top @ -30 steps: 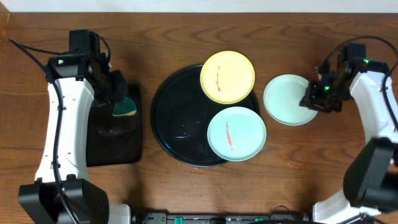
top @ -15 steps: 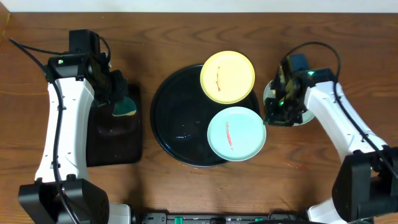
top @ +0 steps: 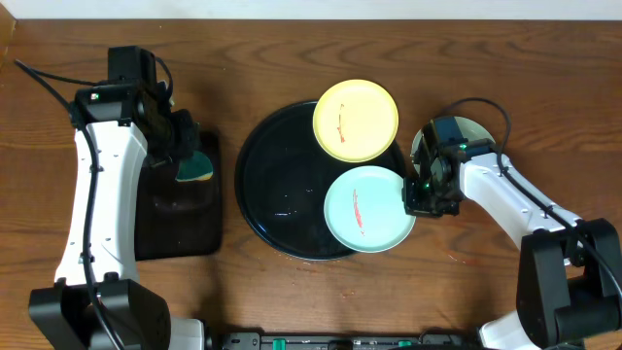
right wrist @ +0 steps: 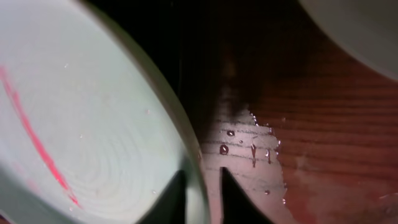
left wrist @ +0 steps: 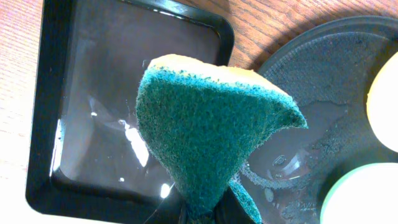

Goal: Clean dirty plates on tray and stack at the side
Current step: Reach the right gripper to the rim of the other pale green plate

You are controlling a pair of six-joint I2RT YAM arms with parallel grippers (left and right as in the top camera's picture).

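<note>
Mint-blue round plastic plate [top: 367,209], red-smeared, is now being straddled at its rim by the right tool's [right wrist: 204,194] parted fingers, having left the clean plate [top: 471,131].

A robot test bench: bare wooden table [top: 292,292], two cabled white arms, overhead camera, staged dishware.

Round tray [top: 282,185] sits mid-surface [top: 292,58]. Two plates on it: one [top: 356,120] at the far right rim, overhanging; a second [top: 364,209] nearer, at the right rim, also overhanging. Third plate [top: 474,131] lies off the tray to the right, on the surface, largely under the right arm. Right pincer [top: 416,194] at the near plate's right edge, fingertips [right wrist: 180,196] straddling its rim. Rectangular tray [top: 180,209] left of the round tray, apart from it. Left pincer [top: 185,156] above its far end, holding a sponge [left wrist: 205,134].
</note>
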